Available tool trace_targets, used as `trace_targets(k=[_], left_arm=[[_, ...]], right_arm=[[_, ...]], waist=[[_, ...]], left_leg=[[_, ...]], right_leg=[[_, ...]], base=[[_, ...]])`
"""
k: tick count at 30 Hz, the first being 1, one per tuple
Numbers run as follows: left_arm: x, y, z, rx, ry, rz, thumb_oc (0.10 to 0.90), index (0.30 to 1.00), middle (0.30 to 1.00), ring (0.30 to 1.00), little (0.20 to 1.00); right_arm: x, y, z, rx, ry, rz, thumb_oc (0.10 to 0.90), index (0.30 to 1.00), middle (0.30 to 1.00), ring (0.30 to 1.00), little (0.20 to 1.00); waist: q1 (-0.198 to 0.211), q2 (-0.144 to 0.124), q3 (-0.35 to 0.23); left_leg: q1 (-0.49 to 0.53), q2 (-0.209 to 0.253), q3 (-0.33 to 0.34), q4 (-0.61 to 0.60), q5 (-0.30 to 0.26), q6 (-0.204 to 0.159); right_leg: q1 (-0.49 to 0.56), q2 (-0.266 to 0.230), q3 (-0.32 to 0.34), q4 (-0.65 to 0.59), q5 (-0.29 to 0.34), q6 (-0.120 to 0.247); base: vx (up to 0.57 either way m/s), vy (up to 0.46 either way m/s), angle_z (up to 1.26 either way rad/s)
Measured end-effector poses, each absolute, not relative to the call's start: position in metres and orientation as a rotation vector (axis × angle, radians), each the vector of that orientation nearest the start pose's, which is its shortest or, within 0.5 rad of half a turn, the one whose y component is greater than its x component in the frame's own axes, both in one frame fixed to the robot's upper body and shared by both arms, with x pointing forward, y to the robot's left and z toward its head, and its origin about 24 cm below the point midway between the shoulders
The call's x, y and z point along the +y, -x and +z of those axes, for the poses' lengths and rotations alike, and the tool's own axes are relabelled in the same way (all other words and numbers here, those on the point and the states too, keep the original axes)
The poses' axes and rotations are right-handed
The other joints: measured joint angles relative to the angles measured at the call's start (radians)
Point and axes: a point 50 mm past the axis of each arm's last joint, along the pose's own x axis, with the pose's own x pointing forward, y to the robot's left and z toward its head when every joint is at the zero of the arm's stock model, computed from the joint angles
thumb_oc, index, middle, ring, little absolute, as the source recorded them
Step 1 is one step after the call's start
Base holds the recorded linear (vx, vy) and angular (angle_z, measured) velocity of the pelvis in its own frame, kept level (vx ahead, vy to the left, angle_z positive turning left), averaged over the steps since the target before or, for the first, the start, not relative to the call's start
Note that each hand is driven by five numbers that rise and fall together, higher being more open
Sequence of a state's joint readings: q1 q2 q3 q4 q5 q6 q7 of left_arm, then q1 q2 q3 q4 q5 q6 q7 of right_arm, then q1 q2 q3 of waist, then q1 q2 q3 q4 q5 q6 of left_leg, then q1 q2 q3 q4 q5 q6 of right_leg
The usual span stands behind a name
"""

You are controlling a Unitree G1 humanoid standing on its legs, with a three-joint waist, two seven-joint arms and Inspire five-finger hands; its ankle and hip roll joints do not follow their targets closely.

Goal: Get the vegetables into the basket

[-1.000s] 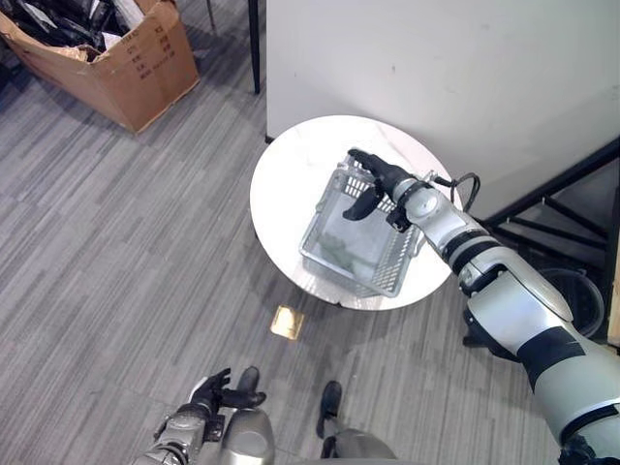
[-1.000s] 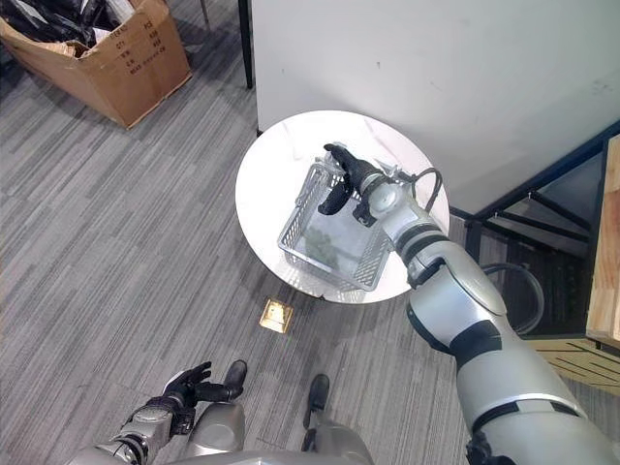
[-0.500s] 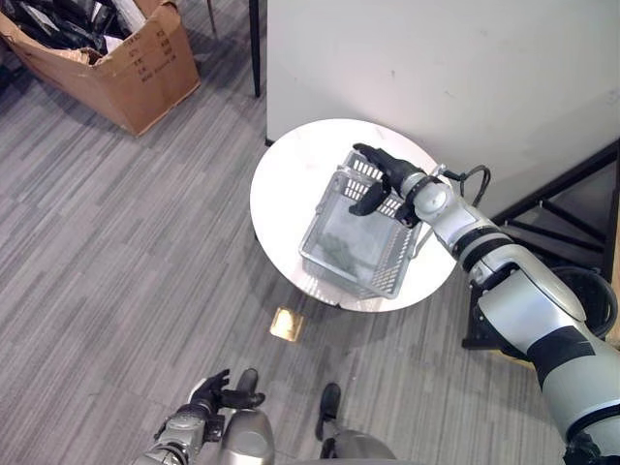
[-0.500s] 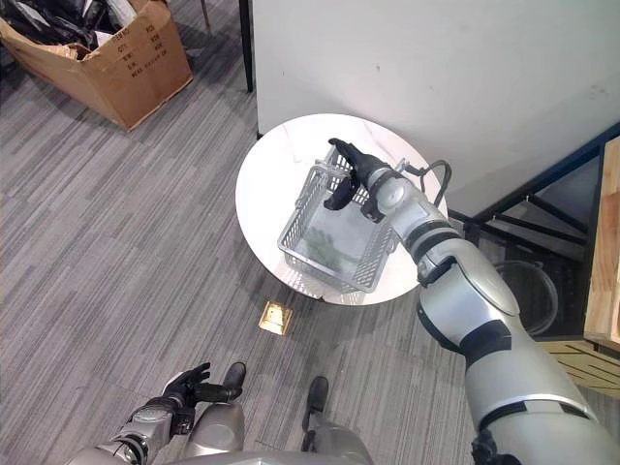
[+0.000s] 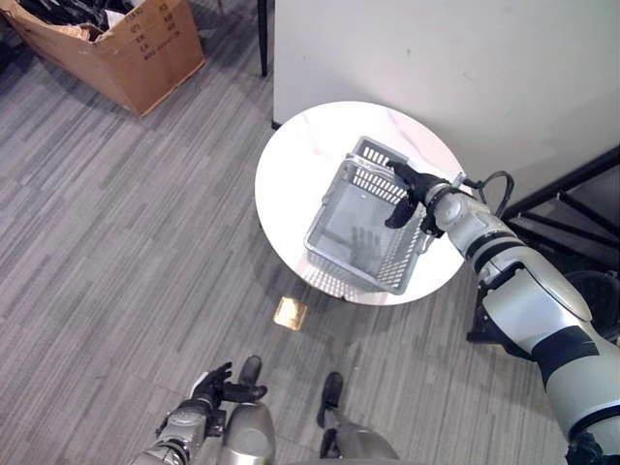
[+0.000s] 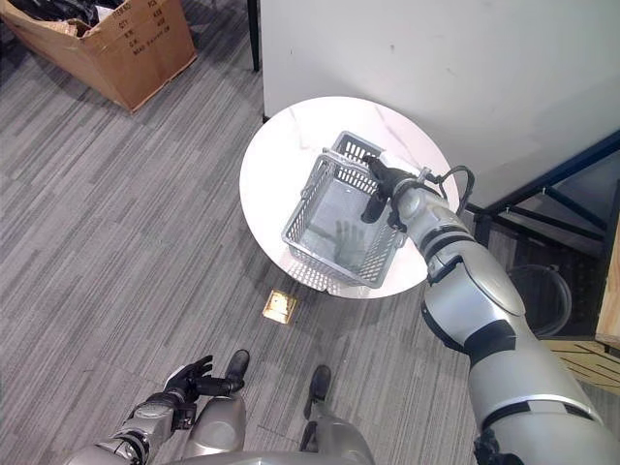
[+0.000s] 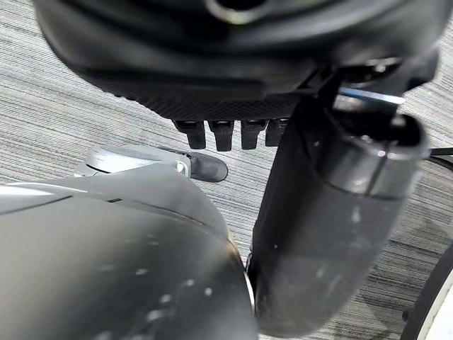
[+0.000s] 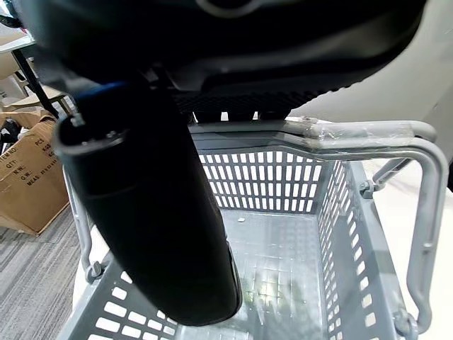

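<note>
1. The right hand (image 6: 384, 190) has its fingers (image 5: 404, 177) relaxed and spread – holding nothing – just over the far rim of the basket (image 6: 341, 228).
2. The basket rests on the round worktop (image 6: 281, 165), its floor looking bare; I cannot make out any vegetables.
3. Left hand (image 5: 215, 387) hangs low, fingers loose – idle.
4. Likely step: a grip on the basket's rim; next, lift the basket.

Grey plank-patterned floor (image 5: 116, 223) throughout; small brass-coloured floor plate (image 5: 290, 312) set into it just beside the table's near edge; round white table (image 5: 291, 184) with faint marbling, standing close against a plain off-white wall panel (image 5: 436, 58); dark post (image 5: 263, 37) at the panel's left edge; open brown cardboard box (image 5: 136, 48) of dark clutter on the floor, well apart at far left; black metal frame (image 5: 572, 208) at right, beside the table; soft, even light.
</note>
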State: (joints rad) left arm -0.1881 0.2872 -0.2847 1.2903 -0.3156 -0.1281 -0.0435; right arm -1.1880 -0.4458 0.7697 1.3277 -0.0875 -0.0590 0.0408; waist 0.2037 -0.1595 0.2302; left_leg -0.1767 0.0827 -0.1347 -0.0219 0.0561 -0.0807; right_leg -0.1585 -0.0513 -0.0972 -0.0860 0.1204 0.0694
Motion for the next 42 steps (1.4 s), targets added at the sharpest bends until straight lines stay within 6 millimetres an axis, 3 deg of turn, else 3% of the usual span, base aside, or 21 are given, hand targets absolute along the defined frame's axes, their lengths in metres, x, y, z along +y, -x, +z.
trace_targets(k=[8,15,17,19,20,23,24,26,28,33,36,38,40,42], left_arm=[[0.236,-0.161,-0.138,0.997,-0.159,0.064,0.9,1.0,1.0,1.0,1.0],[0.238,-0.154,-0.141,1.032,-0.155,0.07,0.9,1.0,1.0,1.0,1.0],[0.24,-0.145,-0.144,1.058,-0.146,0.085,0.9,1.0,1.0,1.0,1.0],[0.243,-0.134,-0.147,1.088,-0.143,0.098,0.9,1.0,1.0,1.0,1.0],[0.243,-0.133,-0.148,1.099,-0.141,0.099,0.9,1.0,1.0,1.0,1.0],[0.243,-0.113,-0.154,1.151,-0.119,0.121,0.9,1.0,1.0,1.0,1.0],[0.24,-0.108,-0.156,1.166,-0.119,0.116,0.9,1.0,1.0,1.0,1.0],[0.237,-0.104,-0.158,1.174,-0.121,0.103,0.9,1.0,1.0,1.0,1.0],[0.238,-0.092,-0.16,1.196,-0.1,0.123,0.9,1.0,1.0,1.0,1.0],[0.236,-0.08,-0.163,1.23,-0.113,0.106,0.9,1.0,1.0,1.0,1.0],[0.232,-0.075,-0.165,1.249,-0.132,0.075,0.9,1.0,1.0,1.0,1.0],[0.229,-0.074,-0.166,1.254,-0.134,0.058,0.9,1.0,1.0,1.0,1.0],[0.224,-0.074,-0.167,1.252,-0.14,0.024,0.9,1.0,1.0,1.0,1.0],[0.222,-0.071,-0.168,1.262,-0.14,0.017,0.9,1.0,1.0,1.0,1.0]], right_arm=[[-0.181,-0.418,0.14,0.185,1.101,0.169,0.4,0.3,0.3,0.3,0.3],[-0.167,-0.411,0.117,0.222,1.053,0.277,0.4,0.3,0.3,0.3,0.3],[-0.154,-0.406,0.109,0.195,0.968,0.337,0.4,0.3,0.3,0.3,0.3],[-0.136,-0.401,0.109,0.128,0.925,0.41,0.4,0.3,0.3,0.3,0.3],[-0.131,-0.395,0.109,0.086,0.894,0.441,0.4,0.3,0.3,0.3,0.3],[-0.125,-0.377,0.117,-0.03,0.865,0.523,0.4,0.3,0.3,0.3,0.3],[-0.128,-0.376,0.118,-0.036,0.866,0.527,0.4,0.3,0.3,0.3,0.3],[-0.142,-0.365,0.117,-0.043,0.827,0.518,0.4,0.3,0.3,0.3,0.3],[-0.143,-0.354,0.115,-0.068,0.762,0.541,0.4,0.3,0.3,0.3,0.3],[-0.17,-0.326,0.103,-0.041,0.703,0.537,0.4,0.3,0.3,0.3,0.3],[-0.199,-0.312,0.097,0.031,0.777,0.536,0.4,0.3,0.3,0.3,0.3],[-0.211,-0.309,0.096,0.06,0.808,0.52,0.4,0.3,0.3,0.3,0.3],[-0.249,-0.292,0.09,0.129,0.795,0.412,0.4,0.3,0.3,0.3,0.3],[-0.255,-0.289,0.088,0.145,0.797,0.397,0.4,0.3,0.3,0.3,0.3]], waist=[[0.0,0.0,0.0],[-0.001,0.003,-0.002],[-0.006,0.003,-0.007],[-0.034,0.008,-0.024],[-0.06,0.014,-0.044],[-0.086,0.034,-0.068],[-0.112,0.047,-0.092],[-0.117,0.055,-0.104],[-0.148,0.063,-0.121],[-0.197,0.085,-0.15],[-0.246,0.112,-0.167],[-0.25,0.12,-0.172],[-0.264,0.143,-0.185],[-0.301,0.159,-0.185]], left_leg=[[0.029,-0.001,0.005,-0.002,0.0,0.0],[0.1,-0.003,0.017,-0.013,0.002,0.001],[0.154,0.0,0.041,-0.031,0.002,0.001],[0.181,-0.001,0.059,-0.045,0.003,0.004],[0.187,-0.003,0.065,-0.047,0.002,0.005],[0.217,-0.006,0.09,-0.066,0.008,0.014],[0.224,-0.009,0.097,-0.066,0.005,0.017],[0.236,-0.009,0.11,-0.067,0.002,0.02],[0.248,-0.009,0.125,-0.067,-0.002,0.023],[0.272,-0.007,0.158,-0.068,-0.01,0.028],[0.282,-0.002,0.186,-0.073,-0.015,0.031],[0.282,0.0,0.195,-0.073,-0.016,0.031],[0.278,0.005,0.206,-0.071,-0.017,0.031],[0.277,0.007,0.211,-0.071,-0.018,0.031]], right_leg=[[0.025,-0.001,0.005,0.0,0.0,0.0],[0.084,-0.004,0.019,0.0,-0.001,-0.001],[0.116,-0.003,0.042,0.0,-0.001,-0.001],[0.128,-0.003,0.06,0.0,-0.001,-0.001],[0.129,-0.005,0.068,0.0,0.0,0.0],[0.138,-0.007,0.088,0.0,0.001,0.002],[0.141,-0.009,0.097,0.0,0.001,0.003],[0.147,-0.009,0.106,0.0,0.001,0.003],[0.149,-0.007,0.126,0.0,0.003,0.005],[0.157,-0.004,0.153,0.0,0.004,0.007],[0.152,-0.004,0.18,-0.001,0.001,0.016],[0.148,-0.003,0.186,-0.001,0.002,0.016],[0.137,0.003,0.197,-0.001,0.004,0.015],[0.135,0.005,0.2,-0.001,0.004,0.015]], base=[[0.01,0.002,-0.01],[0.07,0.014,-0.05],[0.07,0.042,-0.29],[0.04,0.059,-0.31],[0.03,0.074,-0.17],[0.04,0.033,-0.24],[0.06,0.037,-0.2],[0.05,0.022,-0.17],[0.04,0.011,-0.24],[0.02,0.007,-0.21],[0.0,-0.003,-0.25],[0.0,-0.01,-0.16],[0.0,-0.009,-0.16],[0.0,-0.015,-0.05]])
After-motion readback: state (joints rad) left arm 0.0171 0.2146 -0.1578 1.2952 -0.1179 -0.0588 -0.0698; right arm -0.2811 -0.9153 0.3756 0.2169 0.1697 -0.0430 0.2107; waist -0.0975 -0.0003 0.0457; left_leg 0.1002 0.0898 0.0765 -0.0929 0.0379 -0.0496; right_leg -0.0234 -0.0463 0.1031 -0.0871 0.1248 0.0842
